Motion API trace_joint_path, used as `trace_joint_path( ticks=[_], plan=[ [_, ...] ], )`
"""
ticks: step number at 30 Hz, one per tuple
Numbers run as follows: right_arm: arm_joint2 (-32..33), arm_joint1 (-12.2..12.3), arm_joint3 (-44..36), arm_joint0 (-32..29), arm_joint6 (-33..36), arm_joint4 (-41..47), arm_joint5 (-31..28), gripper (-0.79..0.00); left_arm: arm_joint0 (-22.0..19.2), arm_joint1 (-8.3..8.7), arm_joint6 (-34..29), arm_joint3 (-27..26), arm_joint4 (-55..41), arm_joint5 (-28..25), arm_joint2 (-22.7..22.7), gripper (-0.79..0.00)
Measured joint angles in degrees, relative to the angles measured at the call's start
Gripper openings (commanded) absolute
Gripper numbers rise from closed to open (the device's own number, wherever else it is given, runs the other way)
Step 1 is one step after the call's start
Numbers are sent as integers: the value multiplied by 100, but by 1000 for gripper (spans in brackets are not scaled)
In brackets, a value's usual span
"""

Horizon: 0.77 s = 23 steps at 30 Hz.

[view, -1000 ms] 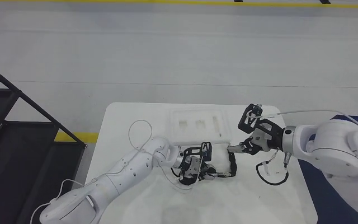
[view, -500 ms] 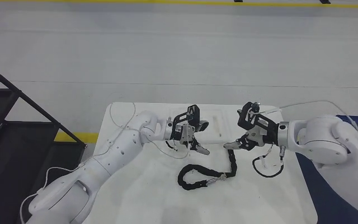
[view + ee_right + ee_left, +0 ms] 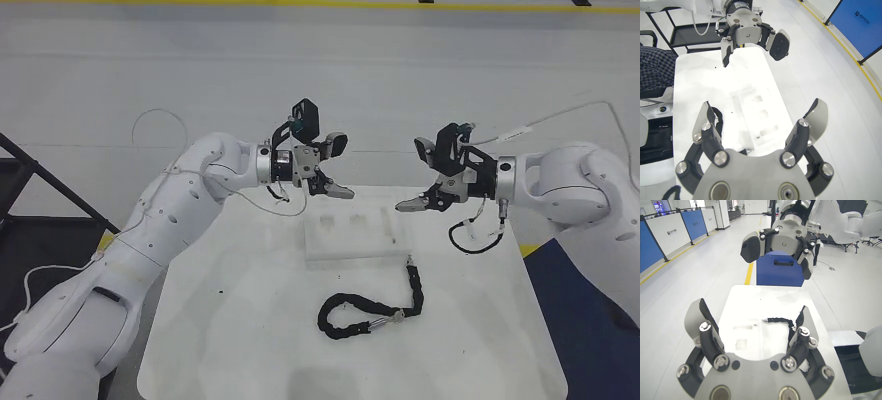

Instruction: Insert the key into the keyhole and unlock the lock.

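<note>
- From above, the left gripper (image 3: 338,168) hangs over the far edge of the table (image 3: 200,300) at about 12 o'clock, fingers spread and holding nothing.
- The right gripper (image 3: 418,178) hangs at about 1 o'clock, also spread and empty. The two face each other, well apart, with open air between them.
- A white tray (image 3: 355,228) lies beneath that gap, against the far edge.
- The black cable lock (image 3: 365,310) lies curled near the table's middle, toward 5 o'clock, apart from both grippers, with its metal-tipped end reaching up to the tray's near right corner.
- In the left wrist view, the left gripper (image 3: 753,315) is released above the table (image 3: 810,306). Below its fingers are the tray (image 3: 753,344) and the cable lock (image 3: 780,320).
- Across from it hangs the right gripper (image 3: 779,258), with a blue cabinet (image 3: 780,277) on the floor behind.
- In the right wrist view, the right gripper (image 3: 762,110) is splayed over the tray (image 3: 745,121), and a bend of the cable lock (image 3: 719,121) shows by one finger.
- The left gripper (image 3: 753,51) hangs at the table's far end, with a black rack (image 3: 687,37) behind it.
</note>
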Motion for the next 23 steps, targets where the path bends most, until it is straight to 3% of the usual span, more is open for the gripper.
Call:
trace_joint_path(
  ticks=[9,23],
  plan=[
    [-454,-397,1003,931,-192,158,-333,0,-803,110,-730,184,-1070,0,402,0],
    [-468,-458,1274,1050,-246,310,-474,-1,-847,126,-823,175,-1342,0,522,0]
  ],
)
